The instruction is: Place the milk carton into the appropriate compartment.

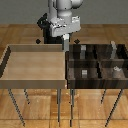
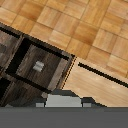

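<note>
In the wrist view a pale white-grey box with a peaked top, the milk carton (image 2: 62,101), sits between my dark fingers (image 2: 88,104), and my gripper (image 2: 63,105) is shut on it. Seen from outside, the gripper (image 1: 67,46) hangs above the back rim where the light wooden bin (image 1: 10,64) meets the dark-brown compartment bin (image 1: 95,62). There the carton shows only as a pale sliver between the fingers. Beneath the wrist camera lie a dark compartment and the light bin's corner (image 2: 95,82).
Dull grey little blocks stand in the dark bin's compartments (image 1: 85,73), (image 1: 116,70), (image 1: 84,50), (image 1: 114,47); one shows in the wrist view (image 2: 37,65). Both bins stand on thin legs over a parquet floor (image 2: 95,25).
</note>
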Controlling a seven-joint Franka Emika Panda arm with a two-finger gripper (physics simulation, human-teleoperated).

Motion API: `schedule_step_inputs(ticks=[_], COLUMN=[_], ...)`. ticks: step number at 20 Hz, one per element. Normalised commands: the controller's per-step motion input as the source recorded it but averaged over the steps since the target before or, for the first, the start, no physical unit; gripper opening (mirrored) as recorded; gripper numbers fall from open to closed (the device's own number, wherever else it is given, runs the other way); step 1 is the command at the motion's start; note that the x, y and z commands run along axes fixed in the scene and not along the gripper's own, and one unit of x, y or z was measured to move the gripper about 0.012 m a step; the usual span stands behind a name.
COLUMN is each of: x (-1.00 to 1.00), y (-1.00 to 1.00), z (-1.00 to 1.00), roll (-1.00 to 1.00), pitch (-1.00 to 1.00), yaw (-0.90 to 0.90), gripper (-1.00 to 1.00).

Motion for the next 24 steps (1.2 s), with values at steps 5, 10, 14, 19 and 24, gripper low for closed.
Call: schedule_step_inputs(ticks=[5, 10, 14, 19, 24], x=[0.0, -0.8, -1.0, 0.0, -0.2], y=[0.8, 0.0, 0.04, 0.6, 0.4], z=[0.0, 0.0, 0.0, 0.0, 0.0], roll=[0.0, 0.0, 0.0, 0.0, 0.0], pitch=[0.0, 0.0, 0.0, 0.0, 0.0], yaw=[0.0, 0.0, 0.0, 0.0, 0.0], gripper=[-1.0, -1.0, -1.0, -1.0, -1.0])
